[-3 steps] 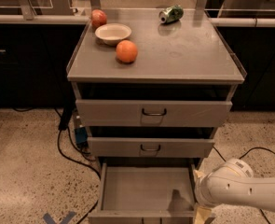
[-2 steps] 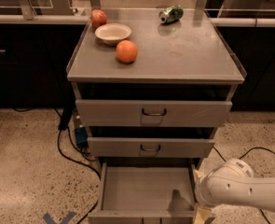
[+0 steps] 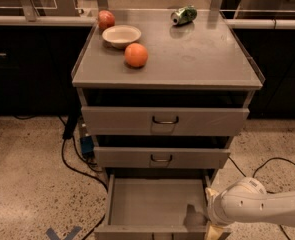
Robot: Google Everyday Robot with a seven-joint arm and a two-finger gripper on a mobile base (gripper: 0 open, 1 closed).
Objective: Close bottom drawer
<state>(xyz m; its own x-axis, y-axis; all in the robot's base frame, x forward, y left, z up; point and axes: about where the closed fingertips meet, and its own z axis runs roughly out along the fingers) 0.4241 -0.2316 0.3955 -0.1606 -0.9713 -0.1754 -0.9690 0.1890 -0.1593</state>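
The bottom drawer (image 3: 154, 204) of the grey metal cabinet is pulled far out, and its plain grey tray holds nothing. Its front runs along the bottom edge of the view, and its handle does not show. My white arm (image 3: 259, 208) reaches in from the lower right. My gripper (image 3: 214, 230) is at the drawer's front right corner. Whether it touches the drawer I cannot tell.
The middle drawer (image 3: 161, 158) and the top drawer (image 3: 164, 120) stand slightly out. On the cabinet top (image 3: 202, 59) are an orange (image 3: 136, 54), a white bowl (image 3: 121, 35), an apple (image 3: 106, 19) and a crushed green can (image 3: 183, 15). Black cables (image 3: 72, 159) lie on the speckled floor at both sides.
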